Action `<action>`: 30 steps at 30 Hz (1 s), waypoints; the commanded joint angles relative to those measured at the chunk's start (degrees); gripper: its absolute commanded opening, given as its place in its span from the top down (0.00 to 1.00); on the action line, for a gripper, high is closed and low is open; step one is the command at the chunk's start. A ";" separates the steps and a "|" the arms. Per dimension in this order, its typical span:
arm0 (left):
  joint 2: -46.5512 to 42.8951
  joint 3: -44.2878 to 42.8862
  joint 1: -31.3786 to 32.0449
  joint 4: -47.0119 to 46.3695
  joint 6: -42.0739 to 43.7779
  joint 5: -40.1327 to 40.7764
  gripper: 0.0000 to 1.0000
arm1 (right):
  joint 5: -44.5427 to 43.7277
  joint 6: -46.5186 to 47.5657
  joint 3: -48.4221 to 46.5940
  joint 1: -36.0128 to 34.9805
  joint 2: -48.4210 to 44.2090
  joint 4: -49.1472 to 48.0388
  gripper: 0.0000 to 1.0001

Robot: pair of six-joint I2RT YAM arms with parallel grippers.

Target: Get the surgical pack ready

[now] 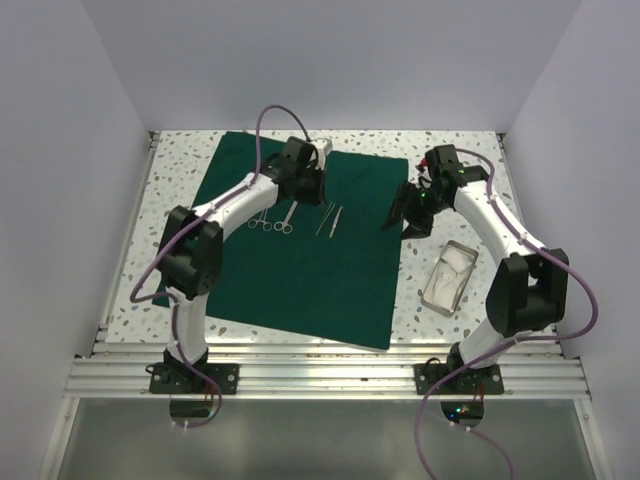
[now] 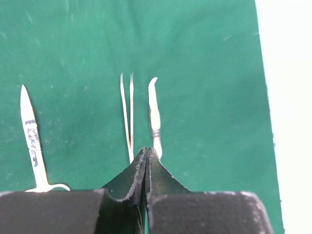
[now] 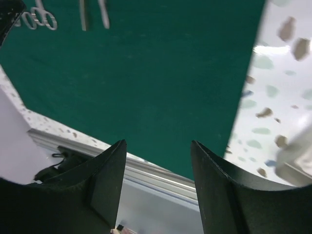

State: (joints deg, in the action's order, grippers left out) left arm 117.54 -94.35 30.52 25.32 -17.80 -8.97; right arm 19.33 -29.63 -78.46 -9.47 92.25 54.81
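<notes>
The dark green drape (image 1: 300, 280) lies flat in the middle of the table. On it rest steel scissors (image 1: 270, 222) and tweezers (image 1: 330, 218). My left gripper (image 1: 310, 188) hovers low over the drape just behind them, shut with nothing visible between its fingers. In the left wrist view its tips (image 2: 147, 150) point at the tweezers (image 2: 126, 112), a slim curved instrument (image 2: 154, 114) and a scissors blade (image 2: 31, 141). My right gripper (image 1: 405, 215) hangs open and empty (image 3: 158, 142) above the drape's right edge (image 3: 234, 97). The shiny metal tray (image 1: 437, 305) holds white gauze (image 1: 452, 262).
Speckled tabletop (image 1: 170, 190) shows around the drape. White walls close in the left, right and back. An aluminium rail (image 1: 320, 372) runs along the near edge by the arm bases. The tray's corner (image 3: 297, 156) shows at the right of the right wrist view.
</notes>
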 commanded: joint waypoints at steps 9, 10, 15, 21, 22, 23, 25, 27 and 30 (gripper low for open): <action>3.31 -5.77 -0.29 3.07 1.89 1.15 0.51 | 5.55 -5.89 -6.01 -2.57 4.00 -4.80 0.41; 3.84 -5.67 -0.11 2.63 1.98 1.41 0.50 | 5.28 -5.71 -5.66 -2.48 3.73 -4.45 0.41; 7.08 -6.64 2.08 2.45 3.30 6.16 0.51 | 4.75 -5.62 -2.15 -2.48 1.45 -4.36 0.41; 9.03 -5.94 3.49 2.36 4.18 8.80 0.57 | 4.49 -4.91 -0.56 -2.22 0.74 -4.01 0.41; 9.20 -5.50 3.58 2.28 4.27 8.80 0.58 | 4.40 -4.83 -0.47 -2.21 0.83 -4.09 0.41; 9.29 -5.24 3.67 2.36 4.35 10.45 0.58 | 4.40 -4.91 -0.30 -2.30 0.83 -4.01 0.41; 9.47 -4.45 3.75 2.02 4.53 11.17 0.60 | 4.57 -4.65 -0.03 -2.13 0.92 -4.09 0.41; 9.20 -3.74 3.84 1.49 4.53 12.22 0.63 | 4.66 -4.65 0.14 -2.21 1.00 -4.09 0.41; 9.20 -3.21 3.93 1.31 4.44 13.01 0.66 | 4.66 -4.65 0.67 -2.21 0.92 -4.36 0.41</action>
State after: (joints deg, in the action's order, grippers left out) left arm 126.69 -98.19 34.52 27.57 -14.76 1.45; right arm 23.55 -34.70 -78.32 -11.92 95.29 50.06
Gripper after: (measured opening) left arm 0.345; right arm 0.593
